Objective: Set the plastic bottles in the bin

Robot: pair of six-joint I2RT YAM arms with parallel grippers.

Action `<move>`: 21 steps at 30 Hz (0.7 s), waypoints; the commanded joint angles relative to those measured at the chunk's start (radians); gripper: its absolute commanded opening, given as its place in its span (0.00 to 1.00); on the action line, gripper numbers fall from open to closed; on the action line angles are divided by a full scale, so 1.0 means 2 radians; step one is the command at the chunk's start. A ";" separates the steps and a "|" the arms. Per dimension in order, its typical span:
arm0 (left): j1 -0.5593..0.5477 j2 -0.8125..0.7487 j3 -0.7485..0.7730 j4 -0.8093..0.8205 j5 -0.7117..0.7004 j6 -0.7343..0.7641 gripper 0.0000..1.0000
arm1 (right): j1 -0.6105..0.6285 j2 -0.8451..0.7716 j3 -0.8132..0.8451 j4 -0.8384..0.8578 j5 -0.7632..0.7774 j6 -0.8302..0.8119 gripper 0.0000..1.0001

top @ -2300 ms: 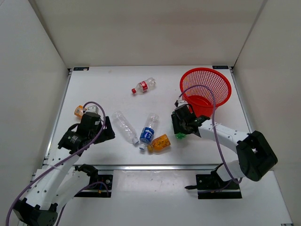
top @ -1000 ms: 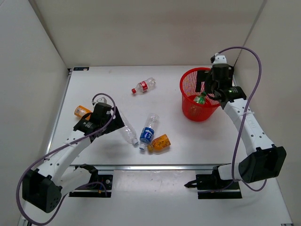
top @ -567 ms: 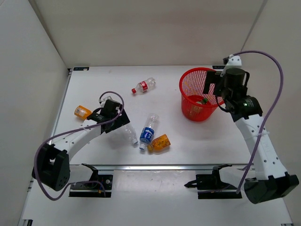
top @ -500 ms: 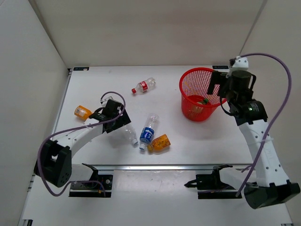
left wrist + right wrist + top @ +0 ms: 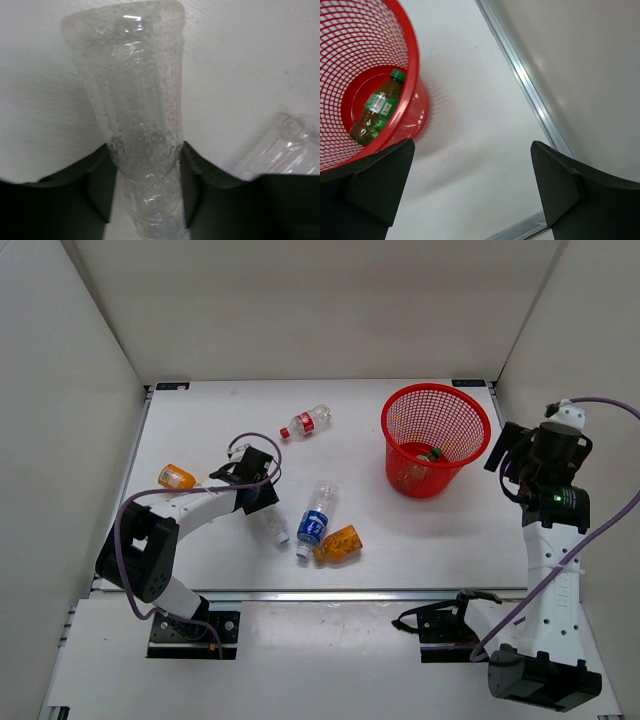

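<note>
My left gripper (image 5: 264, 498) is shut on the plain clear bottle (image 5: 140, 115), which lies on the table; its dark fingers (image 5: 97, 185) press both sides, and only the bottle's neck end (image 5: 277, 532) shows from above. The red mesh bin (image 5: 385, 430) stands at the back right with a green bottle (image 5: 375, 107) lying inside. Raised off the table to the right of the bin (image 5: 412, 65), my right gripper (image 5: 508, 448) is open and holds nothing. A red-label bottle (image 5: 306, 422), a blue-label bottle (image 5: 314, 520) and two orange bottles (image 5: 340, 543) (image 5: 176, 477) lie on the table.
White walls close in the table on the left, back and right. A metal rail (image 5: 520, 75) runs along the table's right edge near my right gripper. Part of another clear bottle (image 5: 280, 145) lies just right of the left fingers.
The left arm reached over the clear bottle and its gripper closed on it. The right arm swung from above the bin out to its right, with the green bottle left inside.
</note>
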 commanded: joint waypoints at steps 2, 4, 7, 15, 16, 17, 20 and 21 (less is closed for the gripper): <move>0.002 -0.003 0.027 0.013 -0.007 0.008 0.40 | -0.016 0.017 0.001 0.022 -0.026 0.012 0.99; 0.005 -0.012 0.040 0.014 0.008 0.017 0.30 | -0.012 0.022 0.000 0.031 -0.023 0.022 0.99; 0.002 -0.024 0.077 0.017 0.014 0.031 0.27 | -0.036 0.035 0.002 0.033 -0.027 0.043 1.00; -0.073 -0.055 0.244 0.136 0.026 0.093 0.28 | -0.096 -0.004 -0.110 0.018 -0.031 0.127 0.99; -0.086 -0.046 0.266 0.150 0.025 0.102 0.29 | -0.096 -0.009 -0.128 0.018 -0.034 0.134 1.00; -0.093 -0.035 0.283 0.174 0.019 0.116 0.30 | -0.095 -0.020 -0.147 0.017 -0.042 0.145 0.99; -0.132 0.021 0.346 0.244 -0.004 0.135 0.30 | -0.093 -0.053 -0.183 0.028 -0.081 0.167 0.99; -0.144 0.052 0.375 0.263 -0.014 0.142 0.30 | -0.093 -0.065 -0.187 0.028 -0.088 0.173 1.00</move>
